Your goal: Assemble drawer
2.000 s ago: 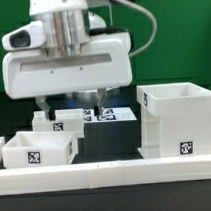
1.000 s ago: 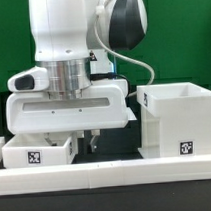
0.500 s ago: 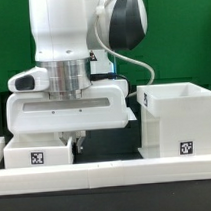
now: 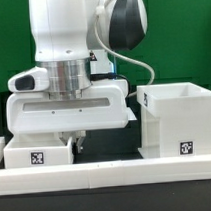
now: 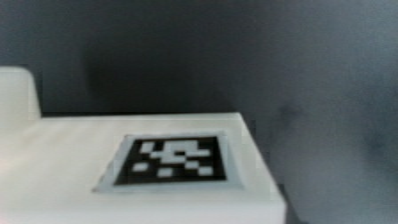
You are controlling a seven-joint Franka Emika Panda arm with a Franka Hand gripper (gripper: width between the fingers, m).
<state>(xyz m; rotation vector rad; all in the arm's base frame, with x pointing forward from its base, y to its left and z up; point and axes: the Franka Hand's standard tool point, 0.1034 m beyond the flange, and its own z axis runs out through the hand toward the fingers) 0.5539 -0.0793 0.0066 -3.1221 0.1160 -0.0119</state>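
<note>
Gripper point(image 4: 78, 146) lowered beside tagged tray point(image 4: 16, 156), fingers closed, tagged housing point(image 4: 179, 115) nearby

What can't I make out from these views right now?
- Which part the tagged white surface belongs to: wrist view, blurred and cropped.
- Anything behind the arm: exterior view, blocked by it.
</note>
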